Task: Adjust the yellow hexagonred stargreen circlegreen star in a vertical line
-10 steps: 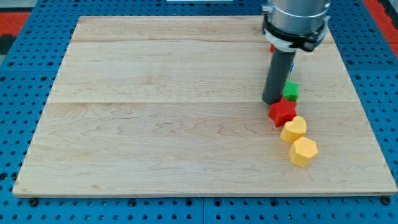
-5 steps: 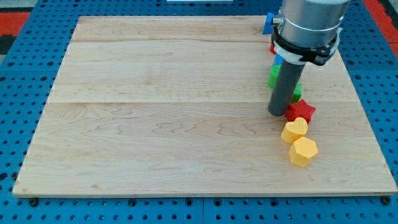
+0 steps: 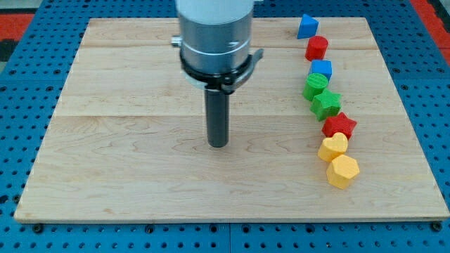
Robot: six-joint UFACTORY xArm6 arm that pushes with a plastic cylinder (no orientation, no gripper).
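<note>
Right of frame: green circle (image 3: 314, 86), green star (image 3: 326, 105), red star (image 3: 339, 126), yellow hexagon (image 3: 343, 171) form a near-vertical chain leaning lower right. My tip (image 3: 219, 144) sits mid-board, well left, holding nothing.

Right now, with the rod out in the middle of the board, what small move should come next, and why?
Probably carry my tip back toward the view's right. The green circle, green star, red star and yellow hexagon slant down to the right, with a yellow heart between the last two, so the lower blocks likely need nudging left.
</note>
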